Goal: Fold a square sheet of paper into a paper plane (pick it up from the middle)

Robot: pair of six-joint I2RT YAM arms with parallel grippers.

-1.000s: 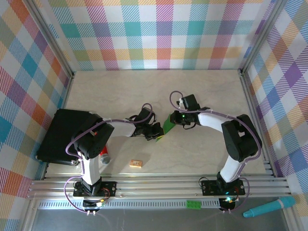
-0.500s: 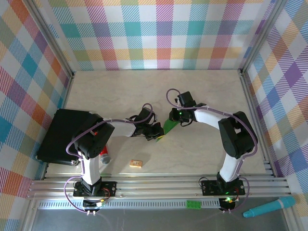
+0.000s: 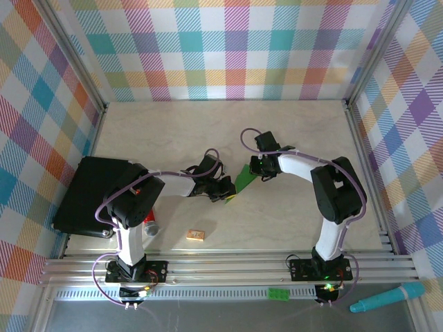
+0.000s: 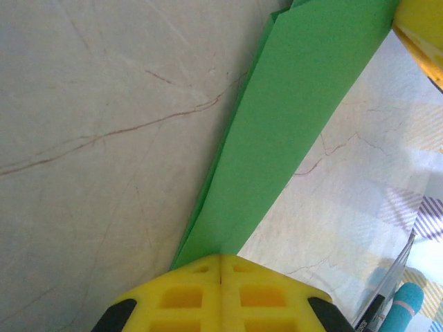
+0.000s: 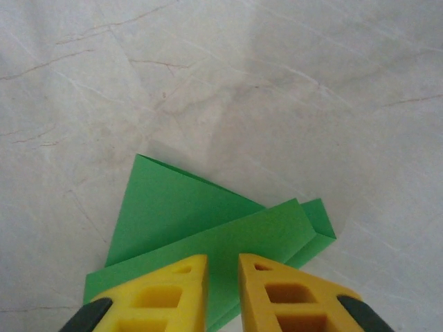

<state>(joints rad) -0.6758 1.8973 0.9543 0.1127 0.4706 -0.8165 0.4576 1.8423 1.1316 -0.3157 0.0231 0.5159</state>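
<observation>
At mid-table, slightly toward the near edge, both arms meet over the work. The table (image 3: 173,131) has a pale, marble-veined top.

- A black flat object (image 3: 90,187) lies at the left edge and overhangs it a little.
- The right arm (image 3: 336,197) reaches in from the near right corner, and the left arm (image 3: 135,200) from the near left.
- Paper plane (image 3: 243,180): plain bright green paper, partly folded, near the table's centre and between the two grippers.
  - From the left wrist (image 4: 291,131) it is a long narrow strip with stacked layers along its left side. It lies on the surface and widens away from the fingers.
  - From the right wrist (image 5: 201,221) it is a triangular flap under a slanted band, with a small folded corner at the right end. The creases are sharp.
- Left gripper (image 3: 225,190): the yellow jaws are pressed together (image 4: 221,259) and pinch the narrow end of the plane.
- Right gripper (image 3: 257,171): the jaws stand a narrow gap apart (image 5: 223,259) over the plane's near edge, and green shows through the gap. I cannot tell whether the tips touch the paper.
- A teal pen (image 3: 387,297) lies beyond the near edge, off the right corner.
- A small wooden block (image 3: 196,235) sits close to the near edge, left of centre.
- A green plastic brick (image 3: 279,293) sits on the rail in front of the near edge.
</observation>
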